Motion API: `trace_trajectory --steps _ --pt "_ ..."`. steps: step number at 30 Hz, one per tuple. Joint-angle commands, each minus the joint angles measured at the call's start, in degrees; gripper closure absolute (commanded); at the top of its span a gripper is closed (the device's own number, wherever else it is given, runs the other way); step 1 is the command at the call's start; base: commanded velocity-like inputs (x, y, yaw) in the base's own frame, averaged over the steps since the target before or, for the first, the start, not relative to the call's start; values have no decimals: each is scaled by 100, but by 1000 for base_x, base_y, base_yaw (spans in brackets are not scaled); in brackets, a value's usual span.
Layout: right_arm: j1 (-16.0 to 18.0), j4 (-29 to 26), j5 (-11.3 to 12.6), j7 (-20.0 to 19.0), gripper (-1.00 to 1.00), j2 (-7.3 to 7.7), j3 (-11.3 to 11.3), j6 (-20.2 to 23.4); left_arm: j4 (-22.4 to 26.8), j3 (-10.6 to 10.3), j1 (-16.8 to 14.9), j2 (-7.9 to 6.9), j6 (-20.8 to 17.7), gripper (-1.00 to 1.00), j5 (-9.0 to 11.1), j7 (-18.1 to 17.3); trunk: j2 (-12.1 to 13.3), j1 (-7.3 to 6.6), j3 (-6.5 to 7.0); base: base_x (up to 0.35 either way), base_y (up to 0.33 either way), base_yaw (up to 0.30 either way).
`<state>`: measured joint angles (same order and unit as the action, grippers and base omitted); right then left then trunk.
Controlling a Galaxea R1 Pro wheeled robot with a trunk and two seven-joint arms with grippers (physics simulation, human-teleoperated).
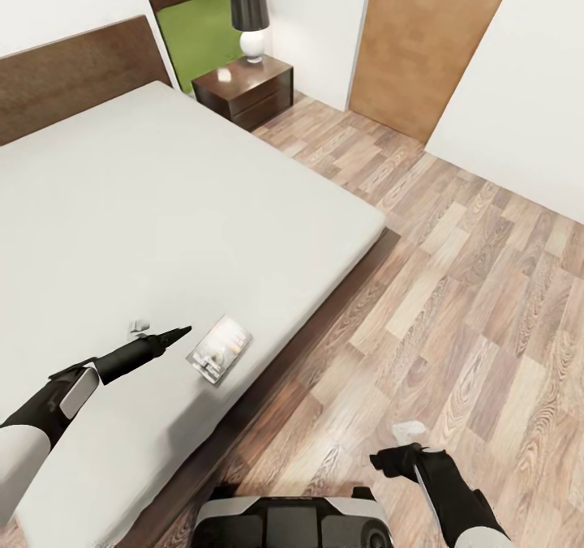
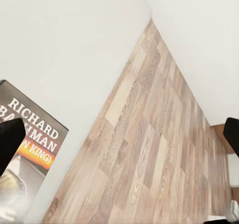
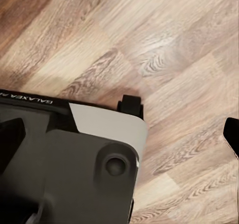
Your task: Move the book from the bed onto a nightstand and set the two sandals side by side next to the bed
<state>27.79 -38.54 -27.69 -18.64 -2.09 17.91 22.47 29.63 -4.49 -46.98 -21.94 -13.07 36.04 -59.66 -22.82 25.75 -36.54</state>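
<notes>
Near the bed's (image 1: 162, 207) floor-side edge lies the book (image 1: 219, 348), flat, just beyond the left gripper (image 1: 174, 335), whose fingers stand apart and empty, right arm well away.

White walls (image 1: 519, 86), wood-plank floor (image 1: 454, 288).

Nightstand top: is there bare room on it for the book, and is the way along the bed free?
The nightstand has bare top in front of and left of the lamp, which crowds its back right corner. The bed is bare from the book to the headboard. The floor beside it is open up to the door.
</notes>
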Motion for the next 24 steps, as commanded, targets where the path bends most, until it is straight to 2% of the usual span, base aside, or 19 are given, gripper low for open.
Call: trace_trajectory --steps 1,2,3,6,13,24 --pt "11 -110 -57 -51 -100 -54 -129 136 -1 -34 -4 -7 -57 -100 61 -4 -10 3 -16 0 0 69" --pt "20 -187 -51 -48 -100 -100 -275 234 -1 -34 -4 -6 -56 -100 61 -1 -10 3 -24 0 0 70" --pt "20 -187 -51 -48 -100 -100 -275 234 -1 -34 -4 -6 -56 -100 61 -1 -10 3 -32 0 0 70" --pt "132 -386 -33 -21 -100 -276 -640 547 -1 -35 -4 -4 -56 -100 61 4 -10 3 -57 0 0 72" --pt "411 -495 -15 10 -100 -379 -815 744 -2 -35 -4 -3 -55 -100 56 11 -10 3 -107 0 0 63" --pt "513 -596 -9 9 -100 -407 -856 740 -7 -35 -4 -3 -55 -100 52 14 -10 3 -127 0 0 17"
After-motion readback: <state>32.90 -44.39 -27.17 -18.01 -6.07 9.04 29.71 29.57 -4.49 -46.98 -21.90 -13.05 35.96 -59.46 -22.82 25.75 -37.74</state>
